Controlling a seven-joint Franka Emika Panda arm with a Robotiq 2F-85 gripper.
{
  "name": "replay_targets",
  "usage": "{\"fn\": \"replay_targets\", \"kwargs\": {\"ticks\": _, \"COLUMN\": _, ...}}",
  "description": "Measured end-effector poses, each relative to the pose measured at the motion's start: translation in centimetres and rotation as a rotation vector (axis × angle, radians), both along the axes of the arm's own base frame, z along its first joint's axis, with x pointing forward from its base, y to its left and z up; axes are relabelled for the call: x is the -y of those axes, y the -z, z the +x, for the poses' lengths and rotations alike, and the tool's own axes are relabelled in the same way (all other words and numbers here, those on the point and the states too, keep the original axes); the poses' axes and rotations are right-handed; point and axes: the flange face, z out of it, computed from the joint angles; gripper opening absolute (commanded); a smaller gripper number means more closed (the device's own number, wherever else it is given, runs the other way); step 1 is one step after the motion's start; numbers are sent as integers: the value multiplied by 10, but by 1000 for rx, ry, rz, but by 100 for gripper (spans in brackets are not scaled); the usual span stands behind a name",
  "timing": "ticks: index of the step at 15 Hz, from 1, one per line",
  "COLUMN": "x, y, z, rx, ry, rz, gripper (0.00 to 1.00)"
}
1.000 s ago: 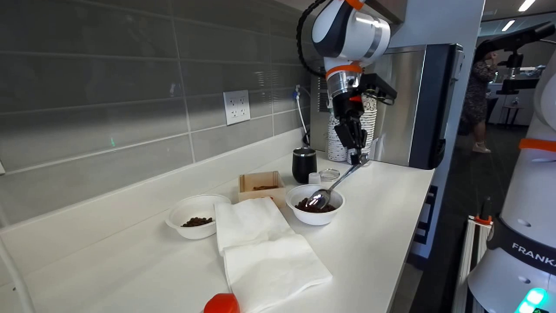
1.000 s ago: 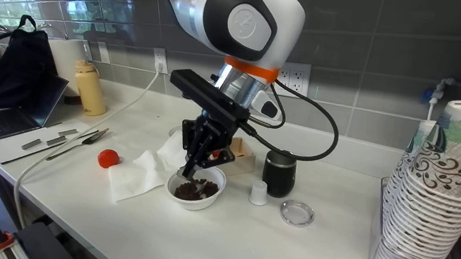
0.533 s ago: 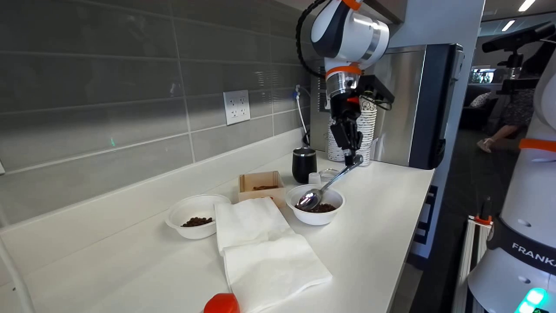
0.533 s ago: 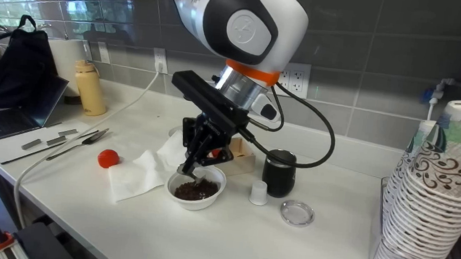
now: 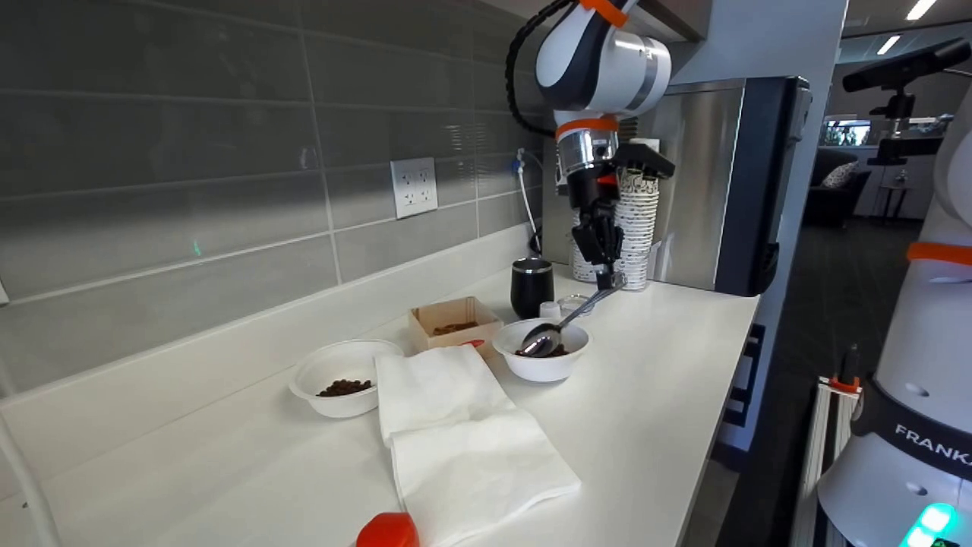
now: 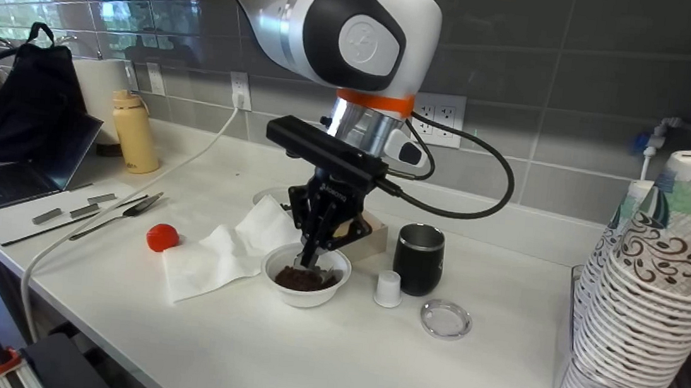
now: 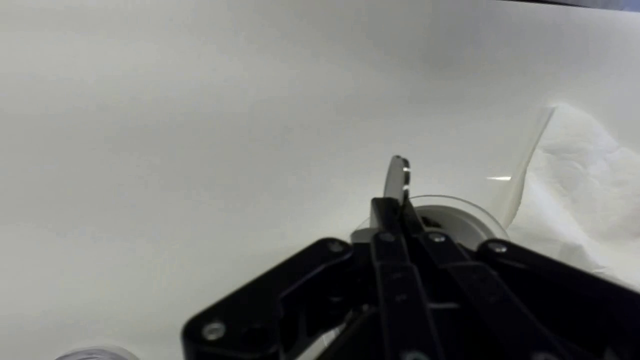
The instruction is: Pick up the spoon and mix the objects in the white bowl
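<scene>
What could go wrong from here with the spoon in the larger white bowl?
The white bowl and the wooden box have both shifted in the last half second, so the spoon may be shoving the white bowl rather than just stirring. The gripper holds the spoon near its handle's end, so it could twist in the grip. A sharp sweep might spill the dark pieces.

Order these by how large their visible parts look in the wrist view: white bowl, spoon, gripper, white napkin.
1. Gripper, though nearness to the camera enlarges it.
2. White napkin, cut off by the picture's edge.
3. White bowl, largely hidden.
4. Spoon, only its handle end showing.
</scene>
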Motion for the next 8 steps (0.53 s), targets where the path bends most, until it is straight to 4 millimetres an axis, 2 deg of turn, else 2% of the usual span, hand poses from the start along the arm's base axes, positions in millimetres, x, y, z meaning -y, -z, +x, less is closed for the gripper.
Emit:
{"fn": "replay_targets", "kwargs": {"ticks": 3, "x": -3, "y": -4, "z": -1, "rx": -10, "ry": -22, "rz": -23, "gripper": 1}}
{"fn": "replay_targets", "kwargs": {"ticks": 8, "x": -20, "y": -2, "z": -15, "rx": -125, "ry": -112, "rz": 56, "gripper": 1}}
